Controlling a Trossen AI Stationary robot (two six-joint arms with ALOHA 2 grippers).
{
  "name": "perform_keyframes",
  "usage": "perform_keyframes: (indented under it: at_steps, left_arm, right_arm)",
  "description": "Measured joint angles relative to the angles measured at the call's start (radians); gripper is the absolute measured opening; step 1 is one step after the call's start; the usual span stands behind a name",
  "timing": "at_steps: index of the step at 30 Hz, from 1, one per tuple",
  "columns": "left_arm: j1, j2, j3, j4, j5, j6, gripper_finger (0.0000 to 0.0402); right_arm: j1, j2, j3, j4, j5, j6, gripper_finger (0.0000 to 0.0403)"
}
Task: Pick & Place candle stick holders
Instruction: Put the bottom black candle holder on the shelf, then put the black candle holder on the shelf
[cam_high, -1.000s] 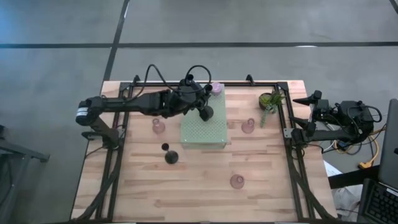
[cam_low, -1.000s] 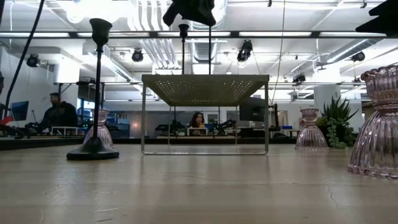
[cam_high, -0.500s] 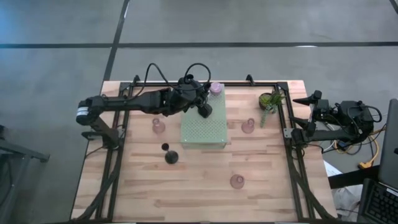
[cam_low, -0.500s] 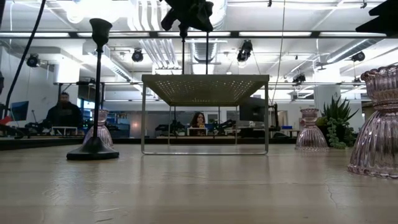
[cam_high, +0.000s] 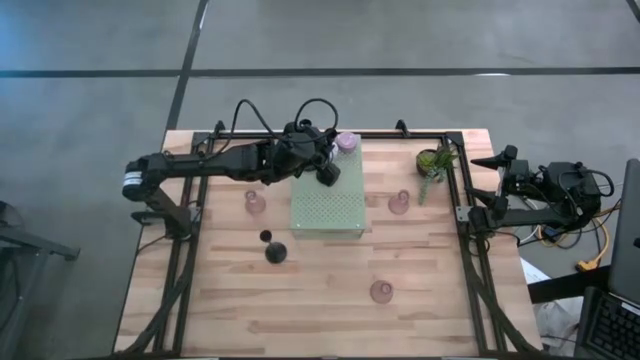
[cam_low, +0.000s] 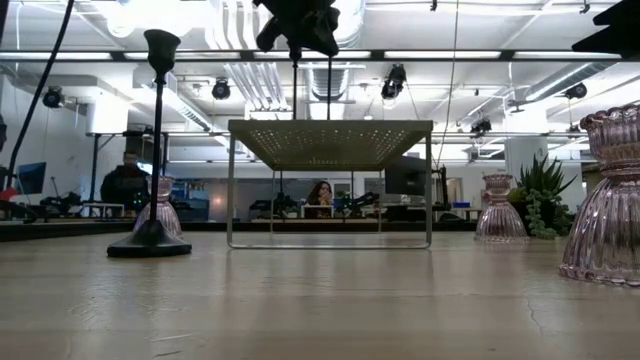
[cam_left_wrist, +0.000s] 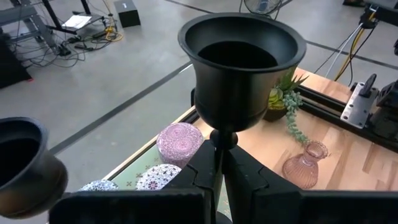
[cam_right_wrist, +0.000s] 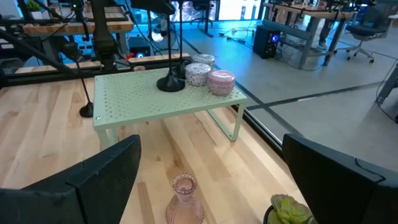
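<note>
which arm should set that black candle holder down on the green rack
Left. The left gripper already grips the black candle holder by its stem above the green rack. The right gripper is open, parked over the table's right edge.

- High view: overhead, facing straight down, far enough to take in the whole desk (cam_high: 330, 300) and both arms.
- Low view: at desk-top height, facing level across the surface into the room behind; the pale green stand (cam_low: 330, 140) sits mid-frame.
- Left wrist view: very close behind a black holder (cam_left_wrist: 242, 68), facing out over the desk's far right part.
- Right wrist view: from the right edge, facing left across the desk.
- Shared: the stand appears in the high, low and right wrist views; the pink glass holder (cam_left_wrist: 305, 165) beside the plant (cam_left_wrist: 286, 99) shows in both wrist views.
</note>
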Motion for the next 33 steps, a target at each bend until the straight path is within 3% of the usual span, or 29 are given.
perform_keyframes:
  at_steps: [10, 17, 27, 33]
  left_arm:
    - [0.004, -0.002, -0.043, 0.073, 0.008, 0.000, 0.0017]
    - [0.004, 0.003, -0.048, 0.076, 0.026, 0.024, 0.0063]
    - [0.005, -0.006, -0.047, 0.087, 0.031, 0.029, 0.0093]
    - [0.005, -0.011, -0.047, 0.084, 0.035, 0.029, 0.0143]
  right_arm:
    - [0.000, 0.000, 0.000, 0.000, 0.000, 0.000, 0.0384]
    - [0.000, 0.000, 0.000, 0.000, 0.000, 0.000, 0.0384]
    - [0.000, 0.000, 0.000, 0.000, 0.000, 0.000, 0.0384]
    - [0.000, 0.000, 0.000, 0.000, 0.000, 0.000, 0.0384]
